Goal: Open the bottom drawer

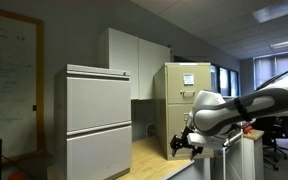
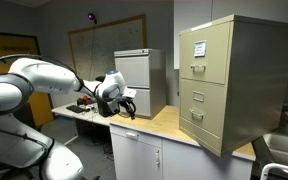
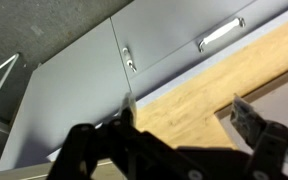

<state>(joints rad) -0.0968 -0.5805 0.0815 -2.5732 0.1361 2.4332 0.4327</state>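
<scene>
So the bottom drawer (image 2: 206,128) sat in the lower half of the beige filing cabinet (image 2: 249,70). It was pushed in flush, under the drawer with the paper stuck on it. The whole cabinet was parked on a wooden countertop (image 2: 166,122).

My guess is it's a steel drawer on slides, so rigid and not fragile, but maybe heavy and sticky if it's full of files. The front was smooth with nothing to grab except the little metal handle (image 2: 196,117) in its lower half. I'd hook or pinch that and pull straight out, watching that the cabinet doesn't skid along the counter.

The gripper (image 2: 127,108) hung well apart from it, with the drawer off at roughly 3 o'clock. In the wrist view the gripper (image 3: 184,125) had its jaws spread wide with nothing between them. They were aimed at grey panels (image 3: 74,90), and I couldn't spot the beige drawer there.
</scene>
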